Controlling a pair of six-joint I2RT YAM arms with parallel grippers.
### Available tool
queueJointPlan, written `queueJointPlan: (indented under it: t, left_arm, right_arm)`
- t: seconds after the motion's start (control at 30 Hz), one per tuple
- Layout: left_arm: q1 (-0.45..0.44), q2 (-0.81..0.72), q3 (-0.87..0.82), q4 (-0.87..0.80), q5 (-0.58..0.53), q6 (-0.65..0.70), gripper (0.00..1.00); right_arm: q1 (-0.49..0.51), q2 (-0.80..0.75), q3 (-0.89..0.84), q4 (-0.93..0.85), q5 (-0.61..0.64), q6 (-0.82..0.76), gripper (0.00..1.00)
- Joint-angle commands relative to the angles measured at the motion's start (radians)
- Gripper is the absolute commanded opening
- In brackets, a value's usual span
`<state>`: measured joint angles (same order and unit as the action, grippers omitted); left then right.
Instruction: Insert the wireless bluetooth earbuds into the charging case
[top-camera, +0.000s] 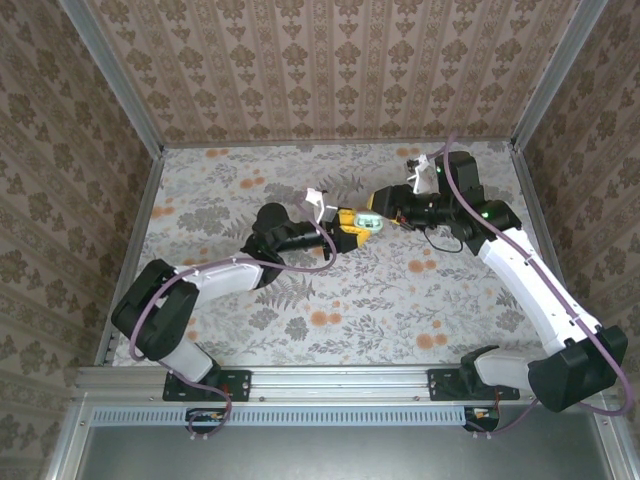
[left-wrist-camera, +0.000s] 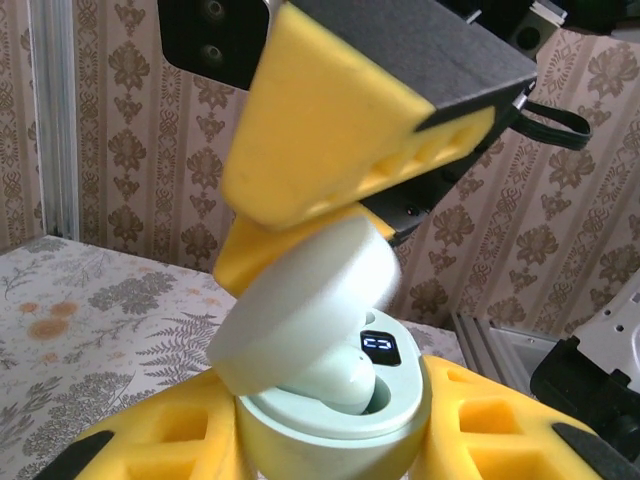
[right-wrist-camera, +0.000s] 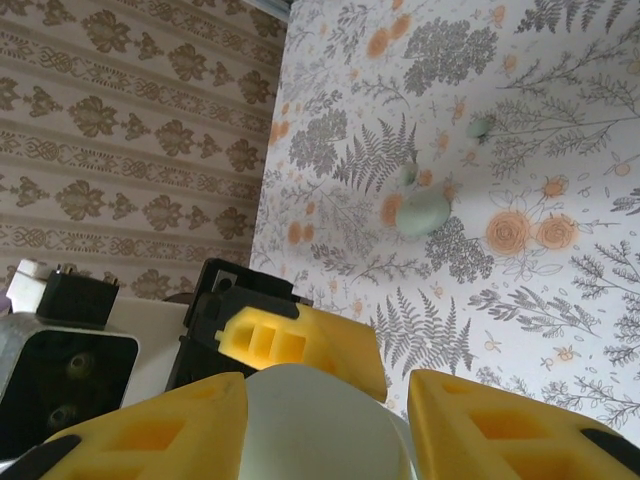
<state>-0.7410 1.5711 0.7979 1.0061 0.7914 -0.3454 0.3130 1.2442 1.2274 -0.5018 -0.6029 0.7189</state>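
The mint-green charging case (left-wrist-camera: 300, 455) stands upright with my left gripper (left-wrist-camera: 335, 440) shut on its body. Its lid (left-wrist-camera: 310, 300) hangs tilted, half down over the top. One mint earbud (left-wrist-camera: 345, 385) sits in a well beside the lit display (left-wrist-camera: 378, 347). My right gripper (right-wrist-camera: 330, 420) is open and straddles the lid (right-wrist-camera: 320, 430): one finger touches it, the other stands slightly off. From above, both grippers meet mid-table at the case (top-camera: 370, 222), left gripper (top-camera: 350, 222) and right gripper (top-camera: 385, 218). No earbud lies on the table.
The floral table (top-camera: 330, 320) is walled on three sides by patterned panels (top-camera: 330, 70). An aluminium rail (top-camera: 330, 385) runs along the near edge by the arm bases.
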Motion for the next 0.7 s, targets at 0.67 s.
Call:
queueJointPlan:
  t: [0.67]
  left_arm:
    - [-0.008, 0.032, 0.076, 0.062, -0.015, -0.047, 0.0]
  right_arm:
    - [-0.024, -0.072, -0.207, 0.345, -0.163, 0.319, 0.53]
